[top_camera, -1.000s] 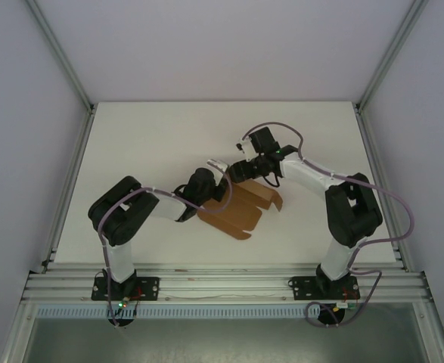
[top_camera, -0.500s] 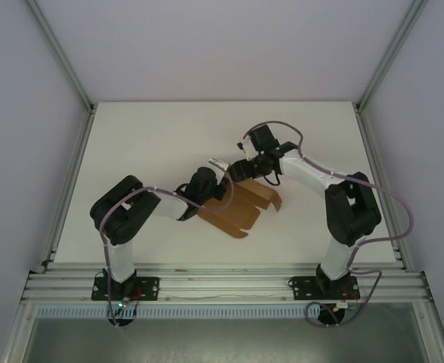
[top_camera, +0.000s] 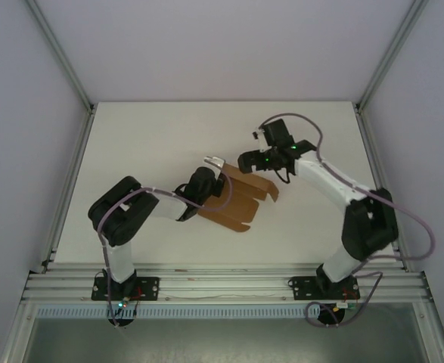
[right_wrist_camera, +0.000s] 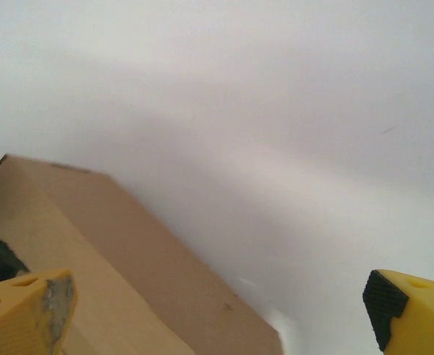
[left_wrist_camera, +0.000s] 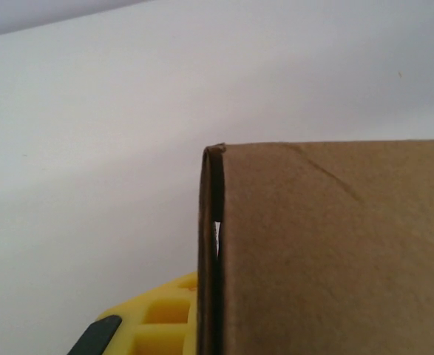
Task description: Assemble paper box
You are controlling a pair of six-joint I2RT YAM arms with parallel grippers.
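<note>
- Paper box, top view: brown, part-folded, flaps raised, lying mid-table between the two arms.
- Left gripper sits on the box's left far edge. Right gripper is just off the box's far corner, apart from it.
- Left wrist view: the box's cardboard wall stands upright on the right with its folded edge showing. One yellow finger lies against the wall's left face. The left gripper is clenched on that wall.
- Right wrist view: yellow fingers are spread wide and released, gripping nothing. A box panel lies low beside the left-hand finger, with white table beyond the box.
</note>
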